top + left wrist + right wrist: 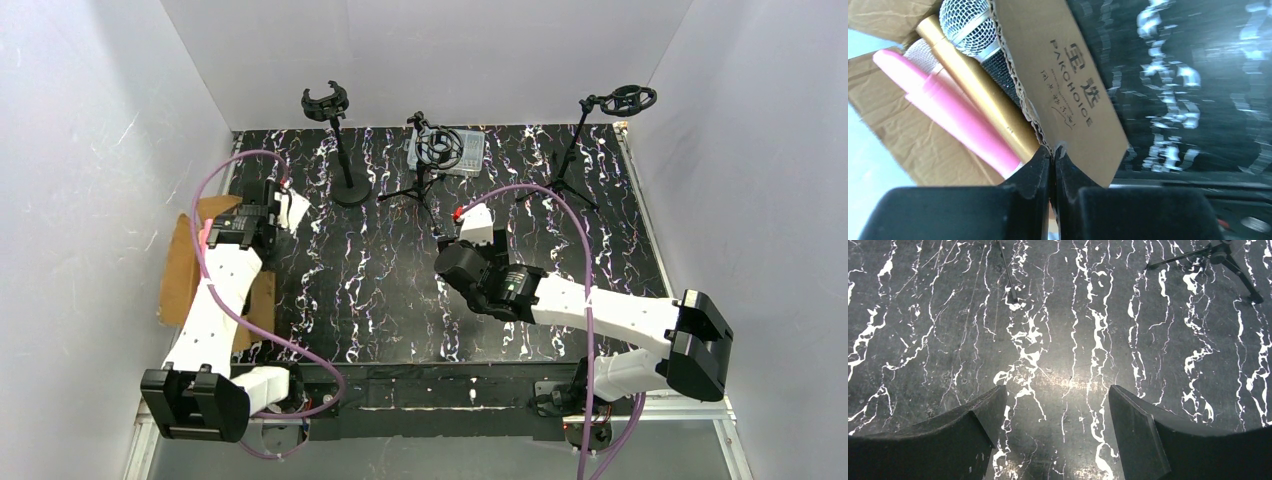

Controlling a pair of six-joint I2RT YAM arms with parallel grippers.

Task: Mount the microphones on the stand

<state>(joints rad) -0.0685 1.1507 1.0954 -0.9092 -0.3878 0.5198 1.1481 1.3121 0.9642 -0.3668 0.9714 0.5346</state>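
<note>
Nothing is attached yet. The black round-based stand (341, 140), the black middle tripod stand (432, 150) and the black right tripod stand (612, 104), all along the far edge of the black marbled tabletop (400, 290), are showing empty clips as far as the top view tells. The microphones in view are lying in the open brown cardboard box (178, 285) at the tabletop's left edge. A pink stick microphone (948, 110) is touching a gold microphone (983, 95), and a silver-grilled microphone with a black glittery handle (968, 25) is lying beside them. The left tool (1053, 152) is pressing its fingers together, apparently pinching the edge of the box's printed cardboard flap (1073, 90). The right tool (1055, 390) is hanging spread and empty over mid-tabletop. All the attaching is left, judging from this.
</note>
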